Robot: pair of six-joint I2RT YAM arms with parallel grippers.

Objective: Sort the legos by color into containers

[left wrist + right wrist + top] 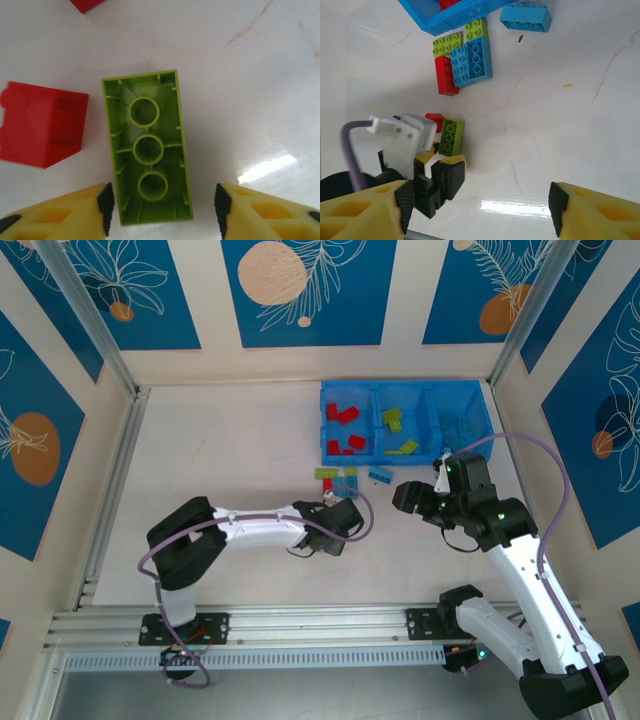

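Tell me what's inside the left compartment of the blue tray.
Red legos, about five, lie loose in the left compartment. Anything beneath them, or tight against the near wall, is hidden from the top camera.

Left gripper [164,210], about half open, straddles the near end of a green brick [148,150]. The brick sits tight by the left finger, with bare table [260,75] between it and the right finger. A red brick [42,125] just ahead of the left finger leaves only a narrow gap beside the green one. To the right the way is bare.

Right gripper [482,205], open, has bare table ahead and to its right. The left arm [427,165] blocks its left, and a brick cluster [465,60] and a blue brick [526,19] lie farther ahead before the tray [435,20]
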